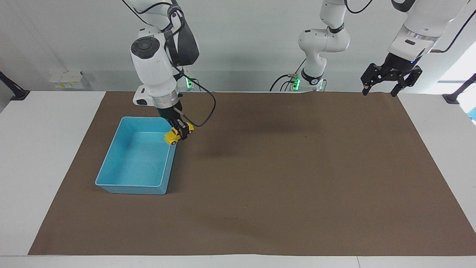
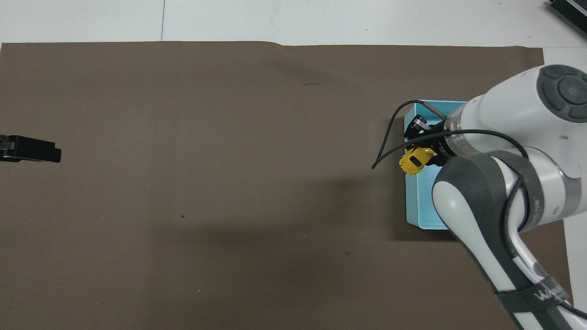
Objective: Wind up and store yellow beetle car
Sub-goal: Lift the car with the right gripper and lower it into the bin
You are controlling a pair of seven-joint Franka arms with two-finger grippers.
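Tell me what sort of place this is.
Probably a robotics lab set up for manipulation trials: two white arms stand at a white table with a brown mat, and the props are just a blue bin and a toy car.

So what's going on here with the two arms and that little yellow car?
The right gripper is shut on the yellow beetle car, holding it tilted in the air over the rim of the blue bin on the side toward the middle of the table. The bin looks empty, so the car is not yet stored. The left gripper waits, open and holding nothing, raised over the brown mat at the left arm's end of the table.
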